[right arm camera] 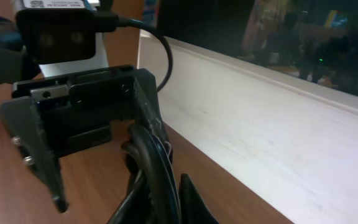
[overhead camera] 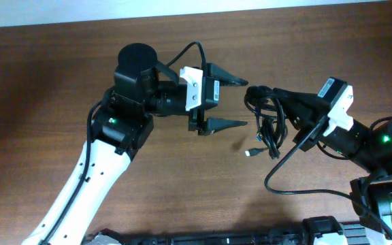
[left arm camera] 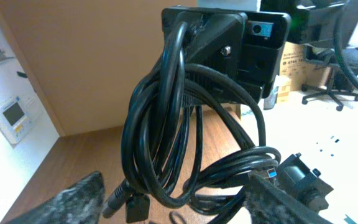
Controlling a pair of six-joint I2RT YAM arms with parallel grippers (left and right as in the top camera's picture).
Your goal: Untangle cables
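Overall: we found the cables (overhead camera: 269, 126) bunched in one knotted bundle of black loops, hanging from the right end effector (overhead camera: 260, 94) over the bench (overhead camera: 39, 82), between the two arms.
Right end effector: clenched on the top of the bundle; its wrist view showed cord pinched between its fingers.
Left end effector (overhead camera: 235, 102): released, jaws spread wide, just beside the bundle and not touching it.
Loose end: one light plug tip (overhead camera: 250, 152) dangled at the low left of the bundle; we could not tell whether it touched the bench.
Handling: we judged the cords light, limp and a little springy, with a smooth jacket likely to slide through a weak pinch; any pulled loop would probably drag its neighbours.
Where to hold: we judged a single outer loop or the free plug end best, not the thick middle.
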